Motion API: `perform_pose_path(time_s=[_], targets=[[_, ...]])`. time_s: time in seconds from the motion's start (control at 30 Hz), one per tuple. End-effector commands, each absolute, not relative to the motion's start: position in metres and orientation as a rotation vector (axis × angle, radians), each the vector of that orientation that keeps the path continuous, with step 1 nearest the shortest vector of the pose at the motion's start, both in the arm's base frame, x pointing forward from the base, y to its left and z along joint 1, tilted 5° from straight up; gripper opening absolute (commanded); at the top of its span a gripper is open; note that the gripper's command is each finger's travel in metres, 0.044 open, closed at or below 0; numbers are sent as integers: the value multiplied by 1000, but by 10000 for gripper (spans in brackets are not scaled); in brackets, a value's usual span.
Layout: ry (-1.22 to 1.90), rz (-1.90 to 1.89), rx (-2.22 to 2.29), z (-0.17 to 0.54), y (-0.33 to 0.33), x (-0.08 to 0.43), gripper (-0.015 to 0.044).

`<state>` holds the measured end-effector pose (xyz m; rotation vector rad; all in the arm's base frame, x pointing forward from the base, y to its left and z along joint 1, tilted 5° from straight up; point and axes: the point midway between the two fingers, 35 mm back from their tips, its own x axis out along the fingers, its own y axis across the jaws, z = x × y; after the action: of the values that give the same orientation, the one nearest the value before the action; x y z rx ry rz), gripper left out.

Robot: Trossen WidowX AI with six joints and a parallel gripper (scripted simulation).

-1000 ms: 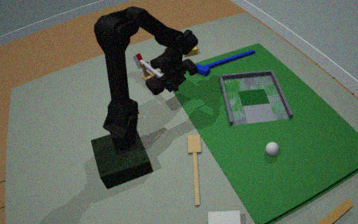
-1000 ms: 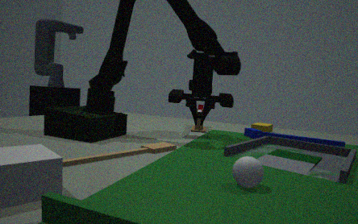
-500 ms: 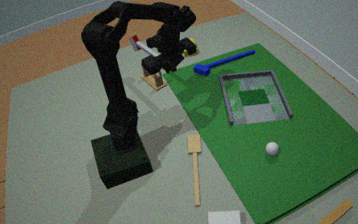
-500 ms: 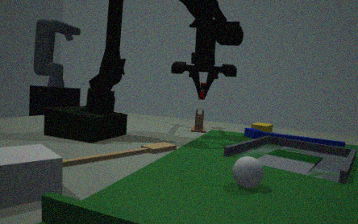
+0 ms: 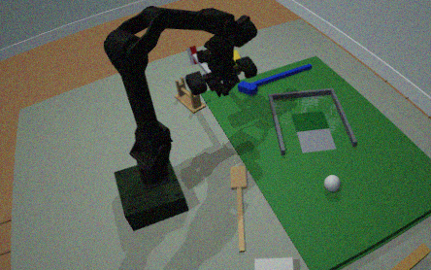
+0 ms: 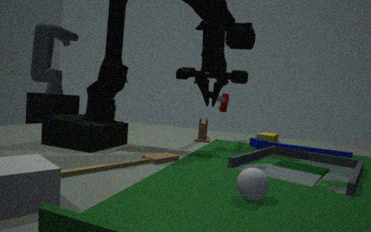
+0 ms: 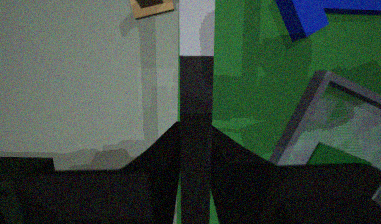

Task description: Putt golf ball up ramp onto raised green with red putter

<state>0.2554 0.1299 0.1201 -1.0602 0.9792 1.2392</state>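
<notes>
My gripper (image 5: 225, 91) (image 6: 210, 103) (image 7: 191, 127) is shut on the dark grip of the red putter (image 5: 200, 64) (image 6: 224, 103) (image 7: 196, 30), held above the wooden stand (image 5: 189, 100) (image 6: 203, 133) (image 7: 163, 8). Its pale shaft runs away from the fingers to the red head, which shows in the top and exterior views. The white golf ball (image 5: 332, 184) (image 6: 252, 184) rests on the green mat (image 5: 388, 194) (image 6: 167, 209), in front of the grey ramp (image 5: 316, 141) (image 6: 290, 174). The dark raised green (image 5: 311, 121) (image 6: 302, 167) (image 7: 336, 153) lies behind the ramp, inside grey rails (image 5: 278, 126) (image 6: 356, 177) (image 7: 303, 112).
A blue putter (image 5: 281, 76) (image 6: 309, 148) (image 7: 303, 22) lies along the mat's far part. A yellow block (image 5: 237, 55) (image 6: 267, 137) is behind it. A wooden paddle (image 5: 241, 214) (image 6: 104, 168) lies left of the mat, with a white box (image 5: 274, 264) (image 6: 17, 188) nearer the front.
</notes>
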Motion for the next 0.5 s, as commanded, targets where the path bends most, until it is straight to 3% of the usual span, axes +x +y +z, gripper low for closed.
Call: perform_pose_path(time_s=[0.0,0.47], targets=[[1039,1145,-982,122,108,264,0],[1201,857,-737,124,40,276,0]])
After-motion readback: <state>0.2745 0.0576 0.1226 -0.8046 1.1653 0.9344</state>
